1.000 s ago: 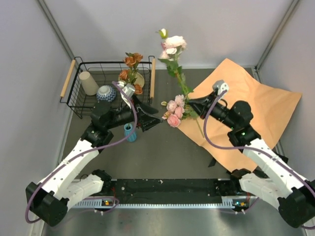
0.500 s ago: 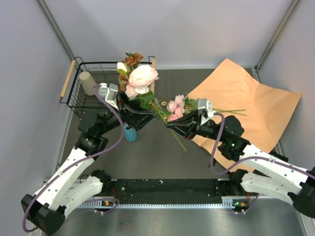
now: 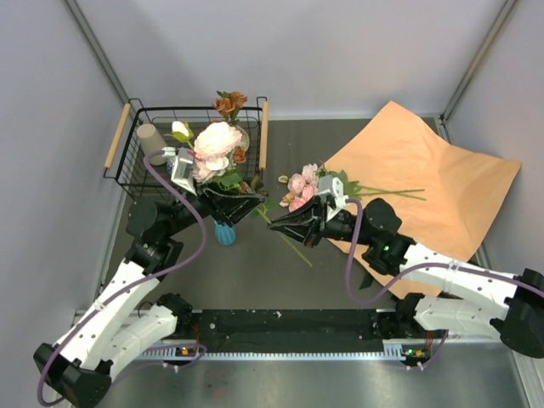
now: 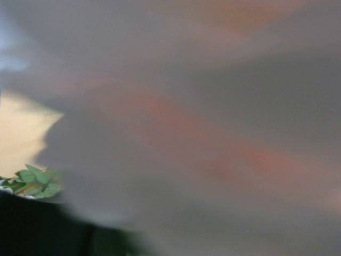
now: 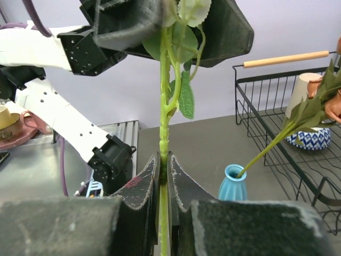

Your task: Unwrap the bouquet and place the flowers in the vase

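Note:
A long green stem (image 5: 165, 80) topped by a large pink peony (image 3: 212, 141) runs between both grippers. My right gripper (image 3: 276, 228) (image 5: 164, 160) is shut on the stem's lower part. Further up, my left gripper (image 3: 253, 204) (image 5: 176, 29) has its jaws apart on either side of the stem. Petals blur out the left wrist view, except some leaves (image 4: 33, 181). The teal vase (image 3: 225, 232) (image 5: 233, 184) stands upright below the left gripper and holds a rust-orange rose stem (image 3: 229, 104) (image 5: 266, 152). Small pink flowers (image 3: 299, 184) lie by the opened orange-tan paper (image 3: 425, 178).
A black wire basket (image 3: 129, 174) (image 5: 256, 114) with wooden handles stands at the back left. It holds a beige cup (image 3: 151, 143) (image 5: 301, 93) and a blue-and-white bowl (image 5: 311, 140). The paper covers the right half of the table. Grey walls close in both sides.
The peony stem has swung from upright at the centre to the left, its bloom now over the basket. My right gripper came left and nearer with it. The left jaws narrowed around the stem.

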`<action>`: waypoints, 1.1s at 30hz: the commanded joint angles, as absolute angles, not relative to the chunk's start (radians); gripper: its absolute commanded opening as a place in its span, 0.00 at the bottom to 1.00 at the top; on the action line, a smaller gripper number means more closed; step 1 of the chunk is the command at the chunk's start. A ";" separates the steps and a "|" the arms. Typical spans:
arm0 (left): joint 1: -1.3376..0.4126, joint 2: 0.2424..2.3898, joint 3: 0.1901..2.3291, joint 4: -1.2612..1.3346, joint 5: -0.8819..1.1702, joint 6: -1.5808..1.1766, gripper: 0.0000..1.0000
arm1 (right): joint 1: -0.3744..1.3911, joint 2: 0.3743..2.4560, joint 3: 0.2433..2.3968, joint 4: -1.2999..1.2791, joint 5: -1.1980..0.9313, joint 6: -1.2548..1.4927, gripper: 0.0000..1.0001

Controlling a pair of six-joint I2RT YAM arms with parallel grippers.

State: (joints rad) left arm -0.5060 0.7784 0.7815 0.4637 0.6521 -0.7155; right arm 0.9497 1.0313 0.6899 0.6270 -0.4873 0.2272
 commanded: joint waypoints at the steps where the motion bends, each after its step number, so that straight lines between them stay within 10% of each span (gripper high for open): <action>1: -0.508 0.744 0.814 0.460 0.667 -0.661 0.50 | 0.989 1.061 0.762 0.686 -0.500 0.206 0.00; 9: -0.506 0.727 0.884 0.223 0.640 -0.500 0.00 | 1.015 1.084 0.773 0.650 -0.476 0.178 0.00; 16: -0.508 0.692 0.903 0.131 0.577 -0.391 0.00 | 1.026 1.097 0.792 0.601 -0.422 0.150 0.21; 22: -0.508 0.680 0.968 -0.029 0.508 -0.252 0.00 | 1.035 1.091 0.793 0.551 -0.319 0.124 0.96; 33: -0.508 0.632 1.025 -0.247 0.061 -0.123 0.00 | 1.035 1.155 0.805 0.374 -0.108 0.005 0.99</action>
